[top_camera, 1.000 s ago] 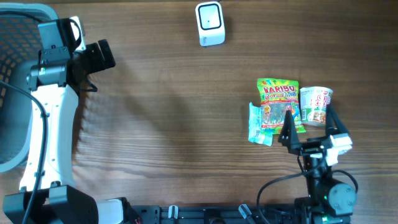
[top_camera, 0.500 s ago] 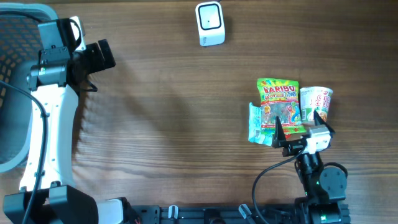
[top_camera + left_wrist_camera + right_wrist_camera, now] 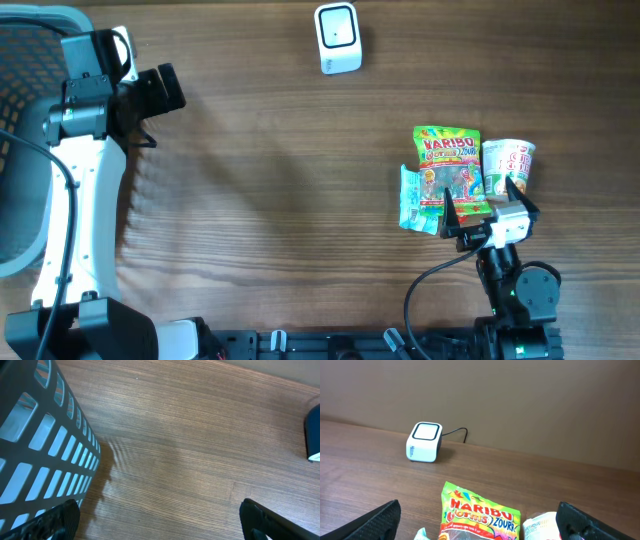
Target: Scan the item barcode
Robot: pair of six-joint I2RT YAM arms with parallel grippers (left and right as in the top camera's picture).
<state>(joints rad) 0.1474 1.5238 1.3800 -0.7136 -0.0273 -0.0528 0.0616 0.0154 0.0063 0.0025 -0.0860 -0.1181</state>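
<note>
The white barcode scanner (image 3: 337,38) stands at the table's far edge, also in the right wrist view as the scanner (image 3: 424,441). A green Haribo bag (image 3: 449,165) lies flat at the right, between a teal packet (image 3: 412,200) and a cup of noodles (image 3: 508,168). My right gripper (image 3: 484,205) hovers open over the near end of the Haribo bag (image 3: 480,515), its fingers wide on either side, holding nothing. My left gripper (image 3: 160,105) is open and empty at the far left, beside the basket.
A grey slotted basket (image 3: 25,60) fills the far left corner and shows close by as the basket (image 3: 40,435) in the left wrist view. The scanner's cable runs back toward the wall. Bare wood lies between the scanner and the items.
The right gripper has shifted left and a little nearer, from over the cup's side to over the Haribo bag's near end. The left arm has not moved.
</note>
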